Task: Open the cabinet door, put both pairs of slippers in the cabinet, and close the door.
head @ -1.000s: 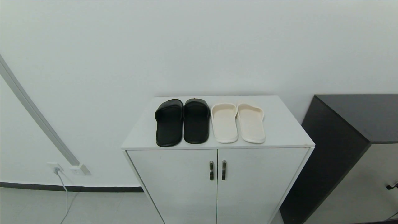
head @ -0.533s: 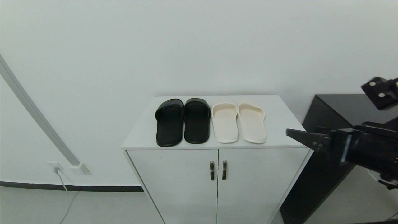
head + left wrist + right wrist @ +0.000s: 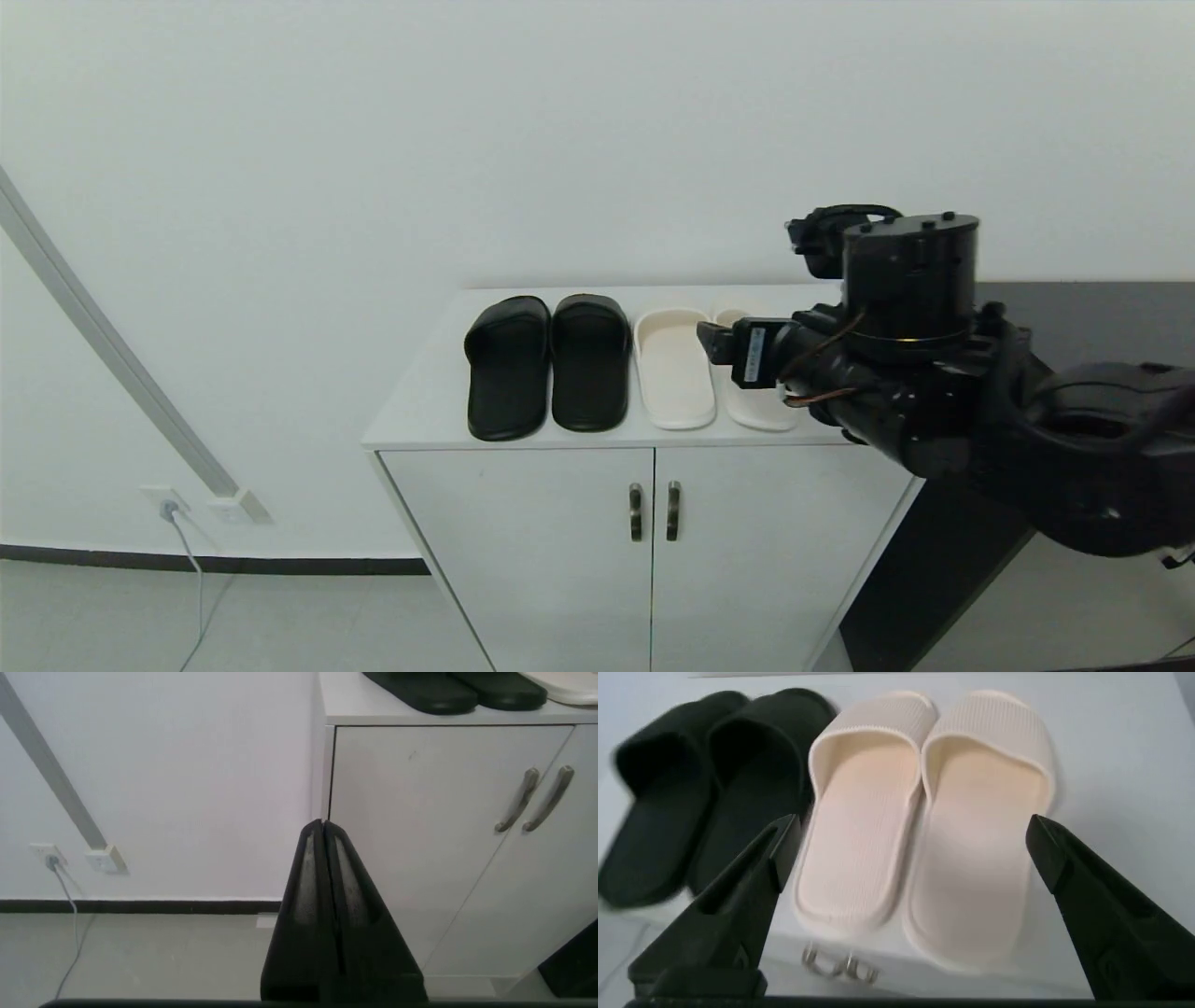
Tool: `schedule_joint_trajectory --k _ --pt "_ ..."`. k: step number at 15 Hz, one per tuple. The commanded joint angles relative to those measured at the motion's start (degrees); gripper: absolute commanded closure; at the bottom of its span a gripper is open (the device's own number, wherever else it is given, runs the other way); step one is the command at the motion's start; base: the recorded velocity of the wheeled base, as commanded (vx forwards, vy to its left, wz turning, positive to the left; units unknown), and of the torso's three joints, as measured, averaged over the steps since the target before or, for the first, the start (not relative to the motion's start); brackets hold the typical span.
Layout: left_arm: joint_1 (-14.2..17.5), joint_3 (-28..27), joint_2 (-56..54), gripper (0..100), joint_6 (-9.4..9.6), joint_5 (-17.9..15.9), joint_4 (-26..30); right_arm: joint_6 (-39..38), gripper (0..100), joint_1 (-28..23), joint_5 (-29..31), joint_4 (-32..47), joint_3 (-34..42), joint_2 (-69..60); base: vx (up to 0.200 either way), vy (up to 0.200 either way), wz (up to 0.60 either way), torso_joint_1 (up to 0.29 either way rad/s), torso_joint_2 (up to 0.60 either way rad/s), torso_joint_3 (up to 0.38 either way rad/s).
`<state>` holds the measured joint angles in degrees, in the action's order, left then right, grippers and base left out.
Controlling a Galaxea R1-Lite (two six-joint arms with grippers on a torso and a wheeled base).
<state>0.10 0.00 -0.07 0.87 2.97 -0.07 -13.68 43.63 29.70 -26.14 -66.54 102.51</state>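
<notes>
The right gripper (image 3: 913, 831) is spread wide and holds nothing. It hangs over the cream slippers (image 3: 868, 840), with one finger out past each outer edge of the pair. The pair lies side by side on the right half of the cabinet top (image 3: 429, 392), toes toward the wall, and the black slippers (image 3: 509, 369) sit just beside it on the left. This looks like the start of a two-slipper pinch. To do it well, come straight down with the jaws square across the pair, so both soles are pressed together evenly. The left finger has to drop into the narrow gap next to the black pair without nudging it. The soft foam will likely give, so grip low on the sidewalls and lift level. The catch is that both doors are shut: the left door (image 3: 523, 560) and right door (image 3: 775, 551) meet at the two handles (image 3: 636, 511). So there is nowhere to put the slippers yet. The left gripper (image 3: 323, 831) is pressed closed and empty, low in front of the cabinet's left edge. It would need to open before taking a handle, and the door should swing clear before anything is carried down.
</notes>
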Motion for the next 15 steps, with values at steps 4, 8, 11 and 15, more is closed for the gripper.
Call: schedule_joint_trajectory --k 4,8,11,15 --pt "-0.01 0.00 0.07 100 0.01 -0.16 -0.01 1.37 0 0.05 4.58 4.16 -8.52 9.37 0.000 0.000 0.00 0.000 0.00 0.000" --pt "-0.01 0.00 0.07 100 0.01 -0.16 -0.01 1.37 0 -0.56 4.84 4.52 -13.00 13.94 0.000 0.000 0.00 0.000 0.00 0.000" --pt "-0.01 0.00 0.07 100 0.01 -0.16 -0.01 1.37 0 -2.15 4.84 4.60 -17.31 17.64 0.000 0.000 0.00 0.000 0.00 0.000" --pt "-0.01 0.00 0.07 100 0.01 -0.16 -0.01 1.55 0 -4.34 4.84 4.95 -23.55 22.29 0.000 0.000 0.00 0.000 0.00 0.000"
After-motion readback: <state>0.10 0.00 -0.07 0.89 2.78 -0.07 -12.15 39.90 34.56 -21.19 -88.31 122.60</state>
